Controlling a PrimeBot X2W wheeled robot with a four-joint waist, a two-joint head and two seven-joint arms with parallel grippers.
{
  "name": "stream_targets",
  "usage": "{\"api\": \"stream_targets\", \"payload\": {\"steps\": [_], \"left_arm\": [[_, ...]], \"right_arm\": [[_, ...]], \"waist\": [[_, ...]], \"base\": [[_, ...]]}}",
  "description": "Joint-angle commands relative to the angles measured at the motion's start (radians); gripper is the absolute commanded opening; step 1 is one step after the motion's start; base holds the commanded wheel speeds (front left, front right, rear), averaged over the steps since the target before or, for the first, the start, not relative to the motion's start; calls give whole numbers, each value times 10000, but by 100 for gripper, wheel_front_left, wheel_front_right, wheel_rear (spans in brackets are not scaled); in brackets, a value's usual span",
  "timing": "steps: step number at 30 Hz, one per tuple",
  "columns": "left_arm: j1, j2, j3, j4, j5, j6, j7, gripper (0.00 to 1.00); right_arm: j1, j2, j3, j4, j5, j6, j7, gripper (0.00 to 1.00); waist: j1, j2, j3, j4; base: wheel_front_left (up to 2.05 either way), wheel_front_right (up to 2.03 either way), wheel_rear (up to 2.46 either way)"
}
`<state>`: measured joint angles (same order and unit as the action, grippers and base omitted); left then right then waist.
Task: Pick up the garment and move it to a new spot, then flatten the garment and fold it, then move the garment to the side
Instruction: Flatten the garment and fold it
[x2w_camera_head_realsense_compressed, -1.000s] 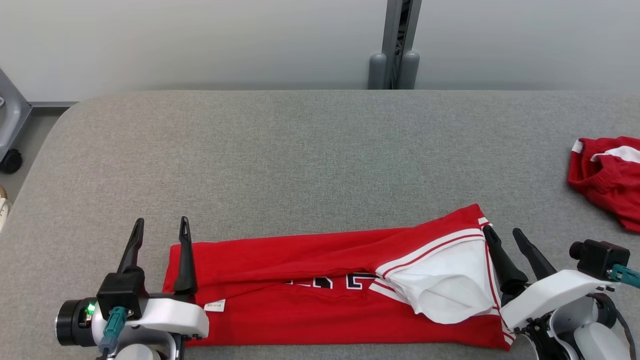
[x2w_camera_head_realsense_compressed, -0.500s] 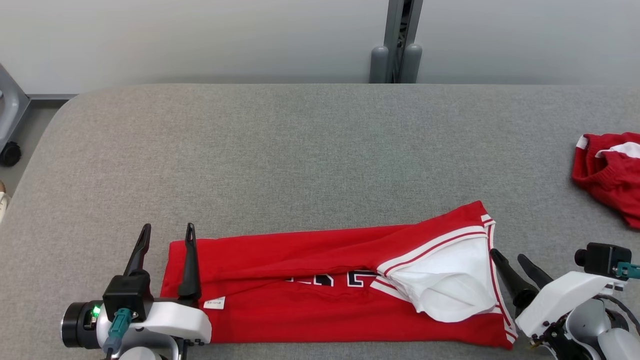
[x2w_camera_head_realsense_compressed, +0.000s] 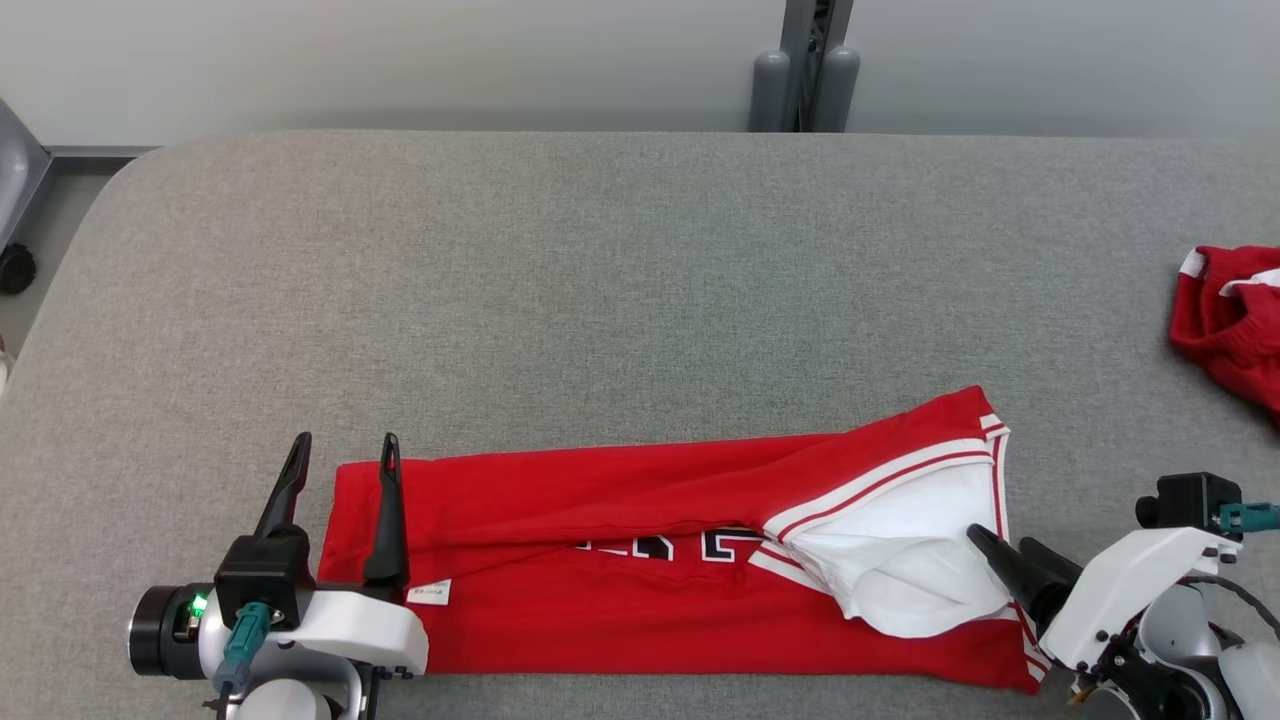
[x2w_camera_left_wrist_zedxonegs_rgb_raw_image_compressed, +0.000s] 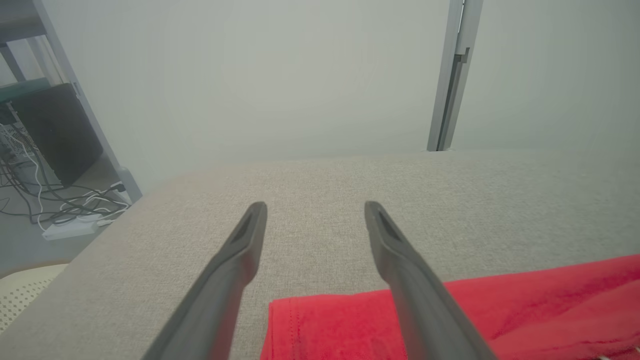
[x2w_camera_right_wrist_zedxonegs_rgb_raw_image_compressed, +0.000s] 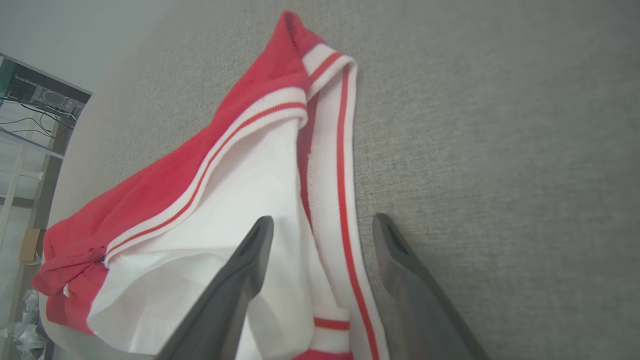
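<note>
The left end effector (x2w_camera_head_realsense_compressed: 346, 440) and right end effector (x2w_camera_head_realsense_compressed: 998, 537) each have two long, tapering dark fingers (x2w_camera_head_realsense_compressed: 386, 510) on a glossy white wrist shell (x2w_camera_head_realsense_compressed: 350, 628). Each wrist has a black camera block (x2w_camera_head_realsense_compressed: 265, 575) with a teal plug (x2w_camera_head_realsense_compressed: 238, 640) — the left's has a green light (x2w_camera_head_realsense_compressed: 198, 604). Small dark screws (x2w_camera_head_realsense_compressed: 1100, 636) dot the right shell.

**Three Cameras Over One Grey Table**

The head camera looked forward and down from the near edge, taking in the grey fabric-covered table (x2w_camera_head_realsense_compressed: 640, 280) up to the pale wall (x2w_camera_head_realsense_compressed: 400, 60). The left wrist camera sat low and close to the tabletop, facing that wall along the left gripper (x2w_camera_left_wrist_zedxonegs_rgb_raw_image_compressed: 315, 206). The right wrist camera looked steeply down along the right gripper (x2w_camera_right_wrist_zedxonegs_rgb_raw_image_compressed: 322, 219) from close above. All three shared the long folded red jersey with white trim (x2w_camera_head_realsense_compressed: 600, 630) and the table.
</note>
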<state>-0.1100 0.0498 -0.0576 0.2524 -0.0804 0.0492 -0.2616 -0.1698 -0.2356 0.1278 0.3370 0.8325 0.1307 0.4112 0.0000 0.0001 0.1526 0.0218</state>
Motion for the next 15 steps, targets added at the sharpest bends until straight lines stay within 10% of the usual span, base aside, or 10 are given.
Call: {"api": "stream_targets", "payload": {"steps": [1, 15], "left_arm": [[-160, 30, 15, 1, 114, -65, -37, 100], [-425, 29, 69, -41, 357, -239, -37, 100]], "right_arm": [[-140, -92, 27, 48, 103, 3, 137, 100], [-576, -537, 1336, 641, 1745, 0, 1504, 100]], "waist": [[0, -1, 80, 38], [0, -1, 433, 273]], "base": [[0, 0, 0], [0, 0, 0]]}}
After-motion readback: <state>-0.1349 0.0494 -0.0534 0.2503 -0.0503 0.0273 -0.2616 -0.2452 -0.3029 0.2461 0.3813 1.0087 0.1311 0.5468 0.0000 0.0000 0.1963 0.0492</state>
